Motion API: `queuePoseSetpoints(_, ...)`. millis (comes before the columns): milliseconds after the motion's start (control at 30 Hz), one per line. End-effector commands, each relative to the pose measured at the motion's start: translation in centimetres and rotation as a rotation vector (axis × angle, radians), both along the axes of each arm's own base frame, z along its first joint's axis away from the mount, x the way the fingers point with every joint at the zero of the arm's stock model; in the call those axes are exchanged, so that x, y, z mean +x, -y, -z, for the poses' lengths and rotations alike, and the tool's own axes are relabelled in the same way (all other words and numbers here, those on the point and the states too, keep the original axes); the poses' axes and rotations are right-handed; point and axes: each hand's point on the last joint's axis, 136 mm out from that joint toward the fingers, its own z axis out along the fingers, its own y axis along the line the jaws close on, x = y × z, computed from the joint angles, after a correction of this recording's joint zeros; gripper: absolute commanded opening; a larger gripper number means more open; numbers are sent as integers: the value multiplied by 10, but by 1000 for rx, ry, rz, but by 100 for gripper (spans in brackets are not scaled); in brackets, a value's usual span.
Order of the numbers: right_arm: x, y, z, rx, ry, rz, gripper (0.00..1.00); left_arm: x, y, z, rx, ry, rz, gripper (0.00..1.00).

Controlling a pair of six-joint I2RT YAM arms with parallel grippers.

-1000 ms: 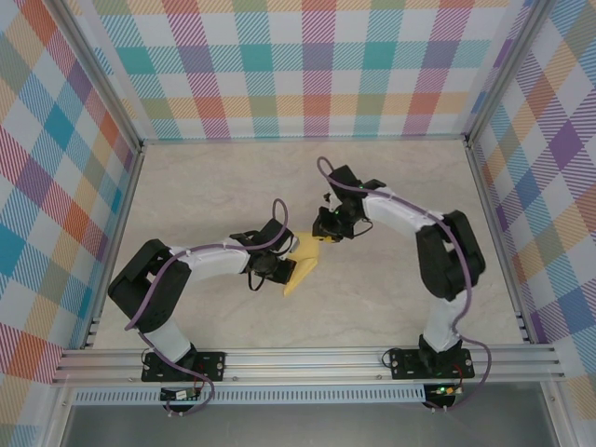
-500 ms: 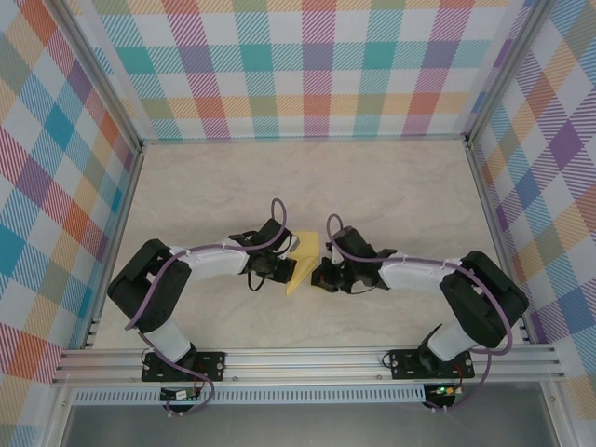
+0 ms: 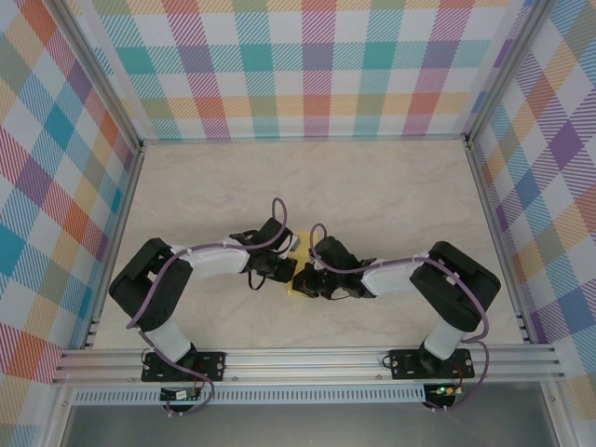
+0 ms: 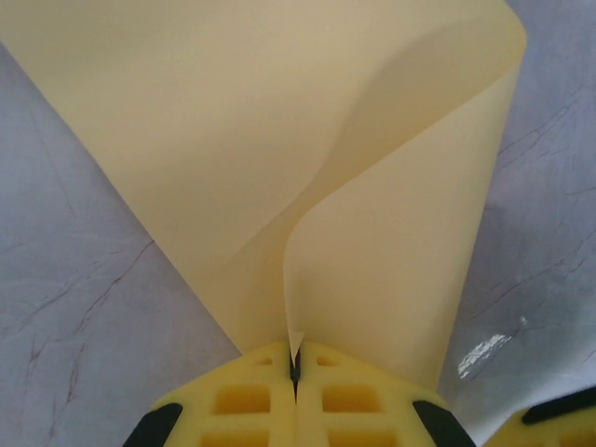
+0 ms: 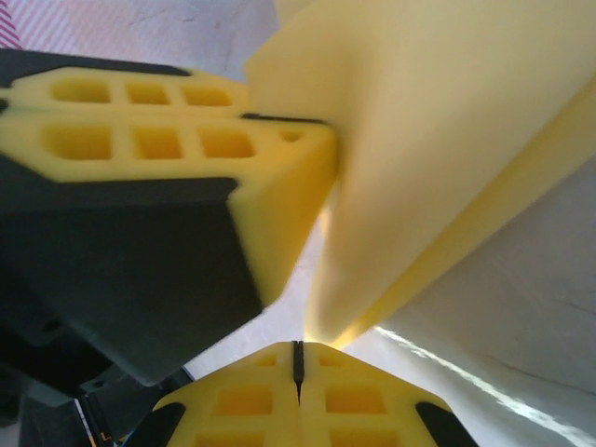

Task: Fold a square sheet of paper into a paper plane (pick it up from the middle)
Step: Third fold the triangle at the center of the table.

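The square sheet of paper [image 4: 279,140] is bright yellow and bent over on itself in a soft curl above the table. In the top view a small part of the paper [image 3: 301,242] shows between the two wrists. My left gripper [image 4: 295,361] is shut on a corner of it, which is pinched between the foam pads. My right gripper [image 5: 298,358] is shut with nothing in its slit, its tips just under the paper's [image 5: 447,140] lower edge. The left fingers [image 5: 186,121] sit close in front of it. In the top view the left gripper [image 3: 284,270] and right gripper [image 3: 301,280] nearly touch.
The pale marble table [image 3: 372,186] is walled by checkered panels on three sides. An aluminium rail [image 3: 307,358] with both arm bases runs along the near edge. The two forearms meet low over the table's near middle.
The right arm swung from beyond the paper round to its near side, dropped low and shut its jaws. It now covers most of the paper from above. The left arm held still.
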Motion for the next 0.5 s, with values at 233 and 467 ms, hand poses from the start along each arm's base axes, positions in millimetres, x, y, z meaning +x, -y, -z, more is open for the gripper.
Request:
queuePoseSetpoints(233, 9, -13, -1, 38, 36, 11, 0, -19, -17, 29, 75, -93, 6, 0)
queuePoseSetpoints(467, 13, -15, 5, 29, 55, 6, 0, -24, -19, 35, 80, -115, 12, 0)
